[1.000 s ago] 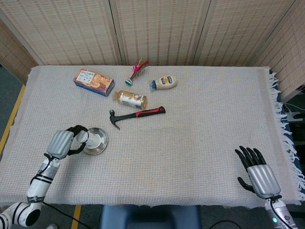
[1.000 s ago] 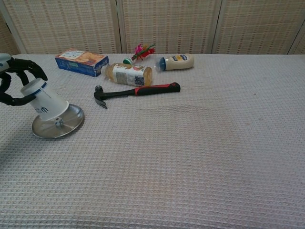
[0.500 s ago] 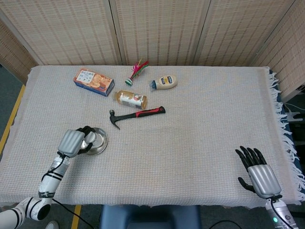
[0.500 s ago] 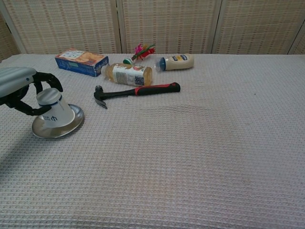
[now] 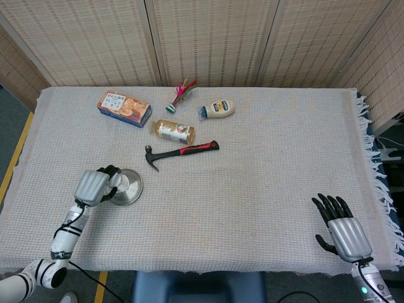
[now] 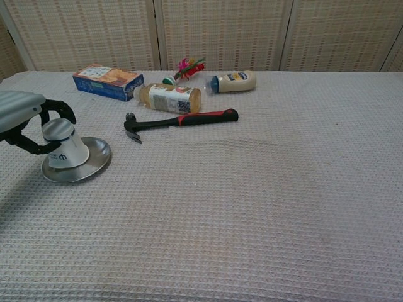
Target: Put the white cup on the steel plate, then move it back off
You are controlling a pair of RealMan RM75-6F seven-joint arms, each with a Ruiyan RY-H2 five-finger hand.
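The white cup [image 6: 63,145] stands upside down on the left part of the round steel plate [image 6: 88,165], at the table's front left. My left hand [image 6: 22,119] curls around the cup's top from the left, fingers wrapped on it. In the head view the same hand [image 5: 96,187] covers most of the cup [image 5: 116,181], beside the steel plate [image 5: 129,188]. My right hand [image 5: 339,228] rests near the front right edge of the table with fingers spread and nothing in it.
A black-and-red hammer [image 5: 181,152] lies just behind the plate. Further back lie a bottle [image 5: 173,131] on its side, a cracker box [image 5: 124,108], a mayonnaise bottle [image 5: 218,109] and a feather shuttlecock [image 5: 181,95]. A woven cloth [image 5: 265,177] covers the table.
The cup went from tilted above the plate to standing upside down on it. My left hand moved down with it and still holds it. The right hand has not moved.
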